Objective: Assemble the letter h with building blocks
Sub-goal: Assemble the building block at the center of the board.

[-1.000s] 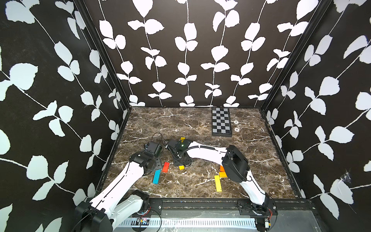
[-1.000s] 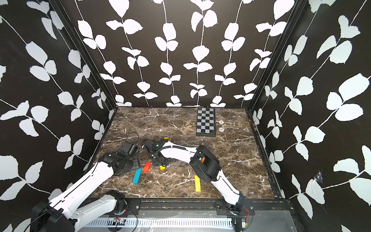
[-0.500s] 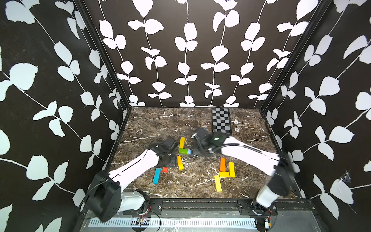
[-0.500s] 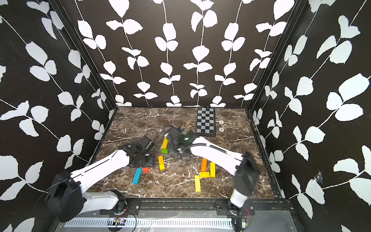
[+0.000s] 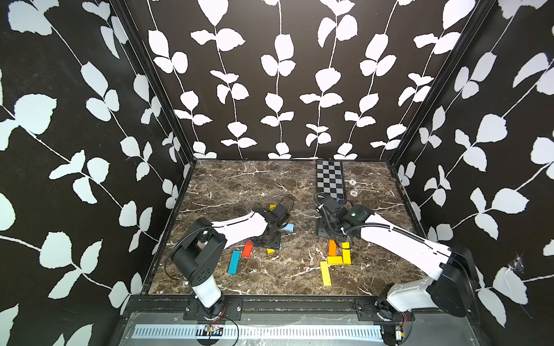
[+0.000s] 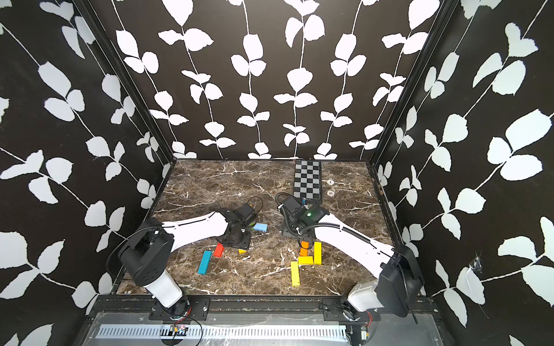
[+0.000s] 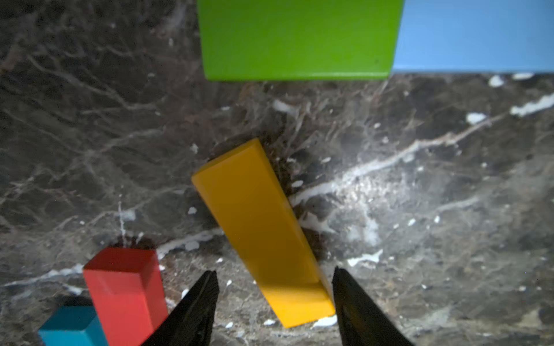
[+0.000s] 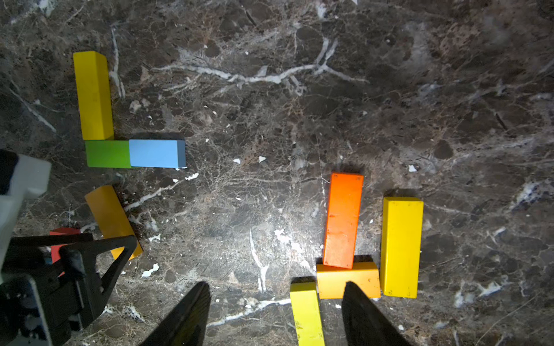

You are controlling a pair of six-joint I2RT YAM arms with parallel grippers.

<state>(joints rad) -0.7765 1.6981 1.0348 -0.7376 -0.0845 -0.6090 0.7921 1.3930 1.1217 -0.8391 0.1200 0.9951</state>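
My left gripper (image 7: 274, 287) is open and low over the marble, its fingers either side of the near end of an amber bar (image 7: 263, 227). One finger is close against the bar, the other stands apart from it. Beside it lie a red block (image 7: 126, 287) and a blue block (image 7: 69, 326); ahead are a green block (image 7: 299, 39) and a light blue block (image 7: 476, 33) end to end. My right gripper (image 8: 275, 287) is open above the end of a long yellow bar (image 8: 307, 314). Next to it are a short amber block (image 8: 347, 280), an orange bar (image 8: 343, 220) and a yellow bar (image 8: 401, 247).
A black-and-grey checkered board (image 5: 329, 179) lies at the back right of the marble floor (image 5: 239, 185). Another yellow bar (image 8: 93, 96) touches the green block's end. In both top views the red (image 5: 247, 248) and blue (image 5: 234, 262) blocks lie front left. Patterned walls close three sides.
My right arm has swung from the left-centre to the right, over the orange and yellow group. My left gripper has moved right and now stands over the amber bar.
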